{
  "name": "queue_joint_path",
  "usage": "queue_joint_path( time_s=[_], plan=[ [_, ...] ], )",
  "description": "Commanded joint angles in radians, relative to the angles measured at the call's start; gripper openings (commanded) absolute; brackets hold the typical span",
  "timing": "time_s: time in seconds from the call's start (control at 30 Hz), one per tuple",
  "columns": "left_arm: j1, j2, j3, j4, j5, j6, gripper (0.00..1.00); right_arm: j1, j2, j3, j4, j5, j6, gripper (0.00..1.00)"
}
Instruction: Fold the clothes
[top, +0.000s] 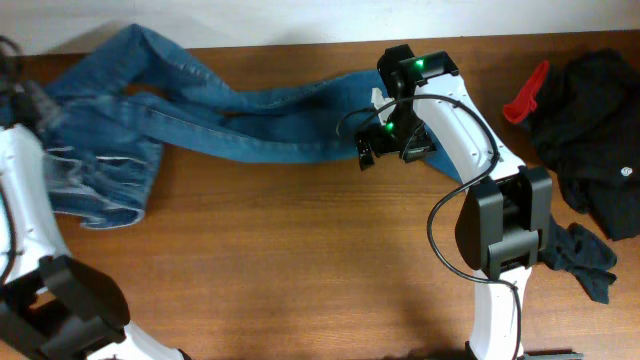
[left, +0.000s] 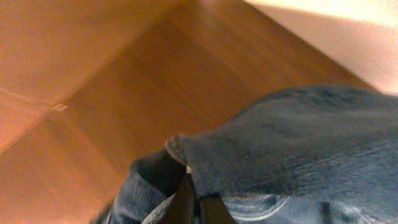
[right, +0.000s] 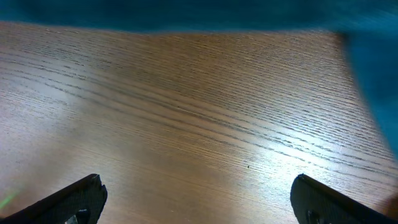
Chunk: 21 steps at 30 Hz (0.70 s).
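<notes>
Presently, jeans (top: 200, 110) sprawl across the table (top: 300, 260) from 9 to 12 o'clock; left gripper (left: 198, 198) pinches their denim, right gripper (top: 388, 148) gapes wide. Black garment (top: 600, 120), red object (top: 527, 92) at 3 o'clock.

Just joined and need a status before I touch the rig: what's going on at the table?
Two arms are working on a pair of blue jeans that lies stretched out, not yet folded, across the far side of the wooden table. The left hand is shut on a bunch of denim at the jeans' left end. The right hand is open and holds nothing, low over bare wood beside the leg end. A black garment lies off to the right, away from both arms.
</notes>
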Motion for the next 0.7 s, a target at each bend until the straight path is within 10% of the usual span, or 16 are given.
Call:
queue_joint_path(
  time_s=[0.0,0.2,0.67],
  plan=[
    [0.036,-0.009,0.021,-0.002,-0.041,0.010,0.29,-0.003,0.004,-0.004,-0.005,0.009,-0.010,1.00],
    [0.037,0.005,0.021,-0.061,-0.043,0.016,0.66,-0.003,0.004,-0.004,-0.005,0.008,-0.010,0.99],
    [0.039,0.056,-0.166,-0.259,0.106,-0.051,0.66,-0.003,0.004,-0.004,-0.015,0.008,-0.010,1.00]
  ],
)
